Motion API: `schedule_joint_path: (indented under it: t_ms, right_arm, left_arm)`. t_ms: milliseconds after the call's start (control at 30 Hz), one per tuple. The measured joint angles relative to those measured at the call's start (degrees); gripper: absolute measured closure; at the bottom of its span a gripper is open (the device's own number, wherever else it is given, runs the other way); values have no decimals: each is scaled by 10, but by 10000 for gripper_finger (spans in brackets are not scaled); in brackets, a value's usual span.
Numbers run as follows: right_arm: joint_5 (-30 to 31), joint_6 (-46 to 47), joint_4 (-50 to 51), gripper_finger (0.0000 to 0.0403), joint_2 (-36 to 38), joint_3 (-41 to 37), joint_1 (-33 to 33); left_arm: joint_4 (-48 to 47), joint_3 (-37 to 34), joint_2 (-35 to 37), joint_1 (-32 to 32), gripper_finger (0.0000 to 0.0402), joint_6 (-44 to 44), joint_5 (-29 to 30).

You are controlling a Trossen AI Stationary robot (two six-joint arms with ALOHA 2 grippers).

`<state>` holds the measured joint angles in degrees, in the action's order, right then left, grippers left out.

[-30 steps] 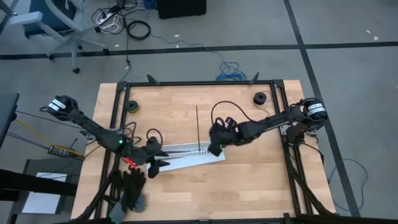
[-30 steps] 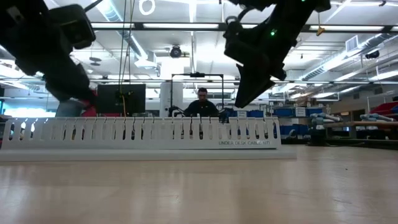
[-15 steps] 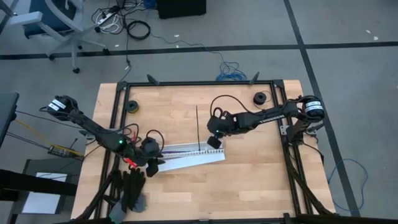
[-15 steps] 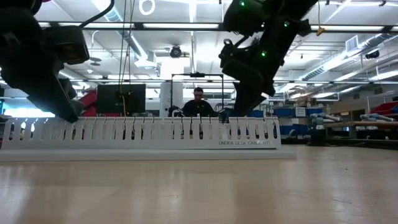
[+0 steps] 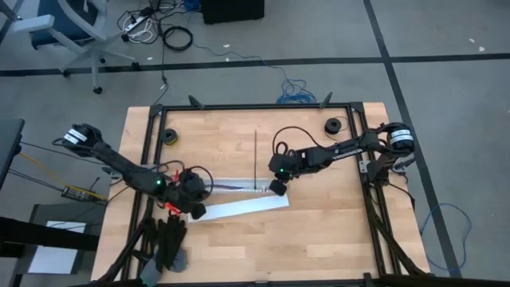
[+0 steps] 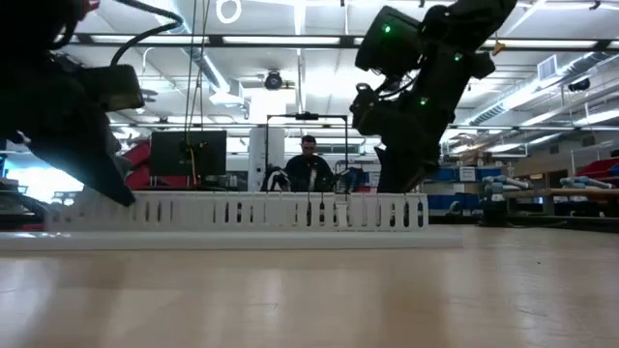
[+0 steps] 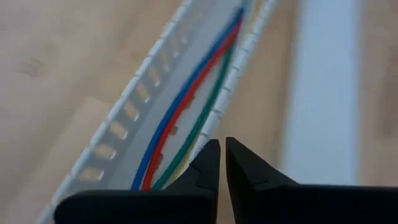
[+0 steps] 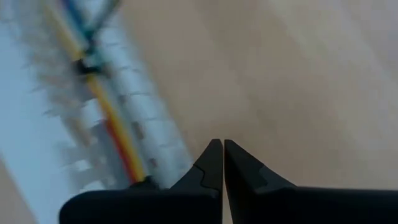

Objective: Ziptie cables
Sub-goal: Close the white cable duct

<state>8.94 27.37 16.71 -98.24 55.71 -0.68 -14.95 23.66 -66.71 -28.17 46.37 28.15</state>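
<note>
A white slotted channel lies across the table's middle. The cables, blue, red, green and yellow, run along inside it. They show again in the right wrist view as cables, with a small dark piece around them. My left gripper is shut at the channel's left end, its tips at the slotted wall. My right gripper is shut at the channel's right end, beside the wall. My left gripper's shut fingertips lie at the upper edge of the channel's slotted side wall, near its left end. They come slanting down from the table's left. I cannot tell whether they touch it. My right gripper's shut fingertips stand just beside the slotted wall at the channel's right end, slanting down. Whether they touch it cannot be told.
A flat white strip lies just in front of the channel. A thin dark strip runs from the channel toward the far edge. Two small spools sit near the far corners. Dark gear lies at the near left.
My left gripper has shut and sunk, tipping down onto the channel's left end. My right gripper has come down toward the channel's right end. In the low view the channel now looks shorter and lower than before, so it has shifted on the table.
</note>
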Motion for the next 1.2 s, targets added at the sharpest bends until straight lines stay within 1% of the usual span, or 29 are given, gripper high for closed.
schedule_joint_path:
  t_ms: [100, 200, 300, 433, 500, 600, 700, 767, 867, 933, 1000, 1133, 1200]
  right_arm:
    - [-16, 15, 0, 403, 0, 0, -20]
    - [-20, 37, 0, 403, 0, 0, -42]
    - [-21, 60, -1, 403, 0, 0, -67]
    - [-21, 91, -13, 403, 0, 0, -101]
    - [-20, 106, -27, 403, 0, 0, -118]
    - [-21, 123, -64, 403, 0, 0, -139]
    - [-21, 131, -104, 403, 0, 0, -153]
    - [-12, 131, -117, 403, 0, 0, -160]
    - [9, 131, -117, 403, 0, 0, -167]
    - [9, 131, -117, 403, 0, 0, -168]
    - [10, 131, -115, 403, 0, 0, -168]
    - [22, 129, -114, 403, 0, 0, -167]
    - [22, 127, -104, 403, 0, 0, -165]
  left_arm:
    - [5, 0, -18, 18, 397, -16, 44]
    - [34, 0, -38, 48, 399, -43, 67]
    - [96, 0, -63, 85, 401, -86, 76]
    - [228, 0, -104, 137, 401, -174, 77]
    - [300, 0, -129, 163, 401, -210, 64]
    - [394, 0, -173, 204, 401, -247, 5]
    - [473, 2, -219, 237, 401, -253, -44]
    - [503, 2, -235, 247, 401, -253, -62]
    - [519, 0, -226, 246, 401, -289, -72]
    - [519, 4, -202, 243, 401, -310, -78]
    - [517, 11, -171, 243, 401, -311, -87]
    - [477, 12, -108, 238, 401, -327, -104]
    - [429, 13, -68, 235, 401, -327, -104]
